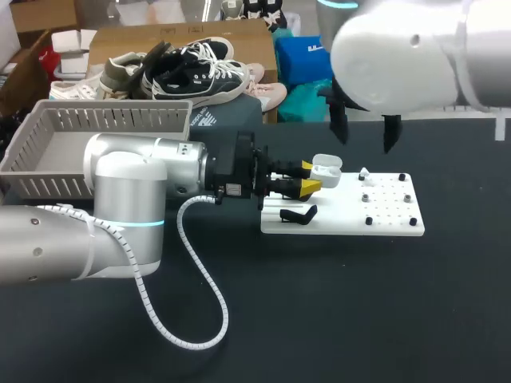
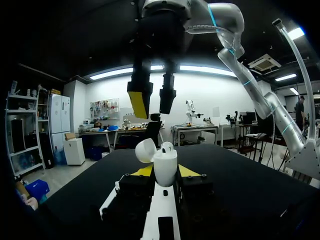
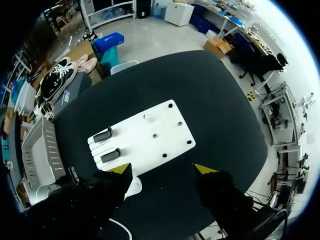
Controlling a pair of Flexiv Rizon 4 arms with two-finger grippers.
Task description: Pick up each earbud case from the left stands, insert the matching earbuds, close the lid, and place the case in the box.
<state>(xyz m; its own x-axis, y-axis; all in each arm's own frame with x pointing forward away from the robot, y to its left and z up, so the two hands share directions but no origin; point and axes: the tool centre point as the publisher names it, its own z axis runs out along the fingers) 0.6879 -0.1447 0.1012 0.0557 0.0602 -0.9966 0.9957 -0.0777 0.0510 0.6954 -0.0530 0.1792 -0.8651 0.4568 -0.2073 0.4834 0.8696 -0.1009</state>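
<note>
Now left pincer [image 1: 310, 178] grips the open case [image 2: 165, 169] holding an earbud [image 2: 167, 146]; right pincer [image 3: 162, 171] hangs released.

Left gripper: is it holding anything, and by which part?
The left gripper holds the case by its lower body, jaws on both sides; lid open.

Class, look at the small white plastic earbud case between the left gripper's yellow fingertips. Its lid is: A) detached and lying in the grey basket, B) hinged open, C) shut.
B: in the left wrist view the white earbud case has its rounded lid swung up and back, still attached at one side.
</note>
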